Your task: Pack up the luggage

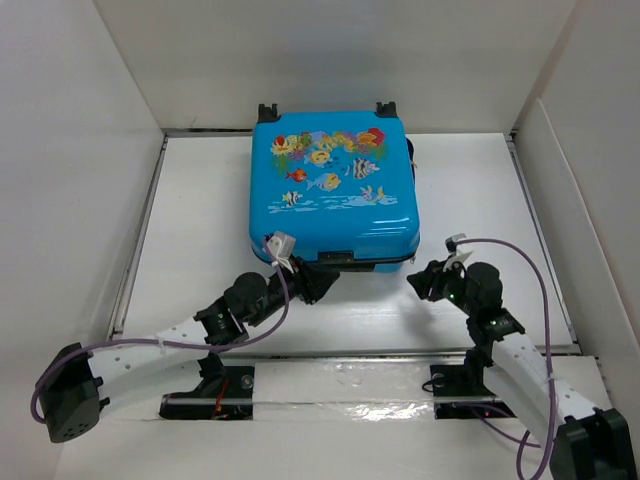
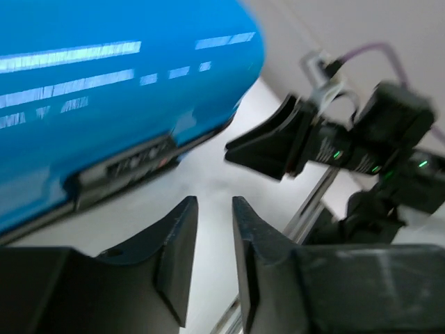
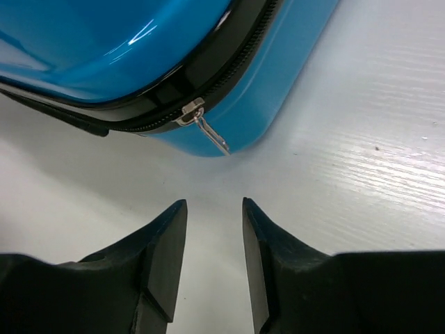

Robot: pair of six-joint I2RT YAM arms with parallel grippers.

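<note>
The table (image 1: pixel 190 230) is carrying the luggage (image 1: pixel 333 185), which is lying shut toward the far edge, centred. The left gripper (image 1: pixel 325 282) and right gripper (image 1: pixel 420 280) are hovering at its near side, jaws slightly parted, holding nothing. The right wrist view is showing the zipper pull (image 3: pixel 204 126); being tiny, it risks slipping from a pinch.

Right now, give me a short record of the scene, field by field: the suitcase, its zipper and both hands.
suitcase: blue, fish print, lid down, flat on the table
zipper pull: at the near right corner, hanging free
left hand: open, empty, by the suitcase's near edge
right hand: open, empty, pointed at the zipper pull, not touching it
</note>
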